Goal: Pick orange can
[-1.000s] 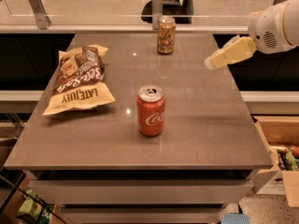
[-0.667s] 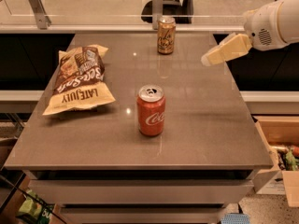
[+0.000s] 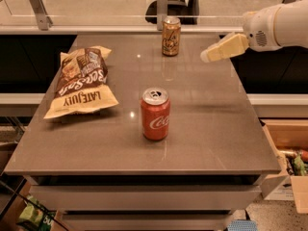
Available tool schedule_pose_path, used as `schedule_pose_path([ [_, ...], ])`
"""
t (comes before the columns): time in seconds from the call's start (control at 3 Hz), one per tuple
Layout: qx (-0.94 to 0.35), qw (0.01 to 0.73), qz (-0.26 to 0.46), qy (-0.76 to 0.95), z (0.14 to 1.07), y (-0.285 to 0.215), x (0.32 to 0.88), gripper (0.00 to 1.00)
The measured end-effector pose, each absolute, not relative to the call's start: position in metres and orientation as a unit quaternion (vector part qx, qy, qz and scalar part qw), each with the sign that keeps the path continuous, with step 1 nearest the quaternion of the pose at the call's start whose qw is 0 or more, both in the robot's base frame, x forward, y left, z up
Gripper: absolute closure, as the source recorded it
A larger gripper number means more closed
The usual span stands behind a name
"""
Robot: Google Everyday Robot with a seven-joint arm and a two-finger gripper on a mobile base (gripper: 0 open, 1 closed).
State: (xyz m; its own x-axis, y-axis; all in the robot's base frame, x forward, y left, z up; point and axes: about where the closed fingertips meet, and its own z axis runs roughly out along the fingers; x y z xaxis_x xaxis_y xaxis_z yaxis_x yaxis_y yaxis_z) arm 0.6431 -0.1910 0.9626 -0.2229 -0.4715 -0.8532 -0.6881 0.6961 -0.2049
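The orange can [image 3: 171, 36], golden-tan with a dark logo and silver top, stands upright near the far edge of the grey table [image 3: 207, 129]. My gripper [image 3: 207, 56] comes in from the right on a white arm, with cream-coloured fingers pointing left. It hovers above the table's right side, to the right of the orange can and apart from it. It holds nothing that I can see.
A red Coca-Cola can [image 3: 155, 113] stands upright at the table's middle. A chip bag [image 3: 82, 81] lies on the left side. A glass rail with metal posts [image 3: 38, 6] runs behind the table. A cardboard box [image 3: 288, 153] sits on the floor at the right.
My gripper and arm have moved left, closer to the orange can. The cans and the chip bag have not moved.
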Motion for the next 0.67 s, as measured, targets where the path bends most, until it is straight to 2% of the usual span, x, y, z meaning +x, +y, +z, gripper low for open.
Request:
schedule_pose_path([
  [0.67, -0.364, 0.524, 0.149, 0.755, 0.947, -0.171, 0.681, 0.00],
])
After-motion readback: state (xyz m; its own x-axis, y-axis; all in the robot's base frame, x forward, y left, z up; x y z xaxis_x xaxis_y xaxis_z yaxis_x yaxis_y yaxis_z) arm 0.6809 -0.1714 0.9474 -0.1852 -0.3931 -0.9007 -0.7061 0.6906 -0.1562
